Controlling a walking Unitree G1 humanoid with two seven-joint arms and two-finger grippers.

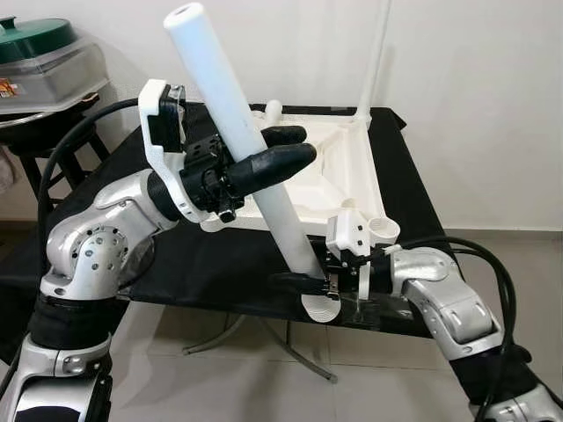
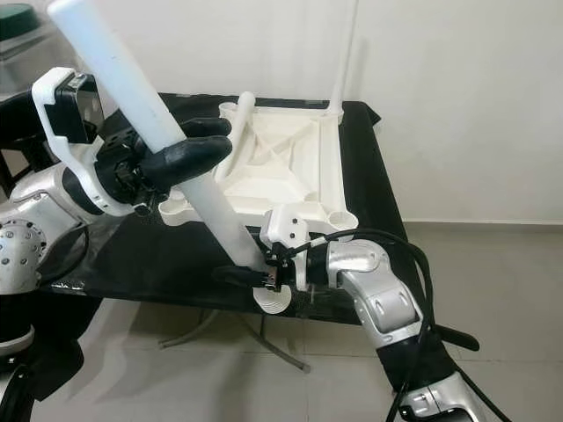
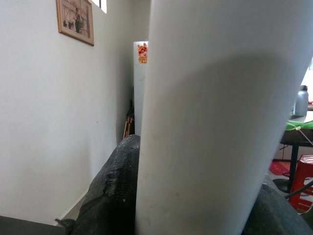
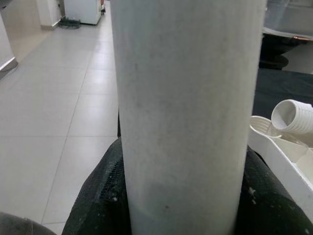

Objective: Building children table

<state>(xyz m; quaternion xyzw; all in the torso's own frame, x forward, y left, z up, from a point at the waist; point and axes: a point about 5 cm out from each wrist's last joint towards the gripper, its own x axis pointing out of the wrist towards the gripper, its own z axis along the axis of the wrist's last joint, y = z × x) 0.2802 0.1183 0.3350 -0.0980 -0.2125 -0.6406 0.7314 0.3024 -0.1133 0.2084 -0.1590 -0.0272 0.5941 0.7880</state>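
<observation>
White table leg [image 1: 237, 132]: tilted, pinched mid-length by my left claw [image 1: 280, 151], lower threaded end pinched by my right claw [image 1: 310, 283] at the black desk's [image 1: 405, 189] front edge. Upturned white tabletop [image 1: 330, 167] behind, one leg [image 1: 376, 53] fitted upright. Green-lidded pot [image 1: 35, 40] far left

My view of the upturned white tabletop [image 1: 330, 171] at frame centre is partly blocked by the slanting white leg [image 1: 237, 132] I hold, crossing it from upper left, while open floor [image 1: 387, 352] lies free along the lower edge.
</observation>
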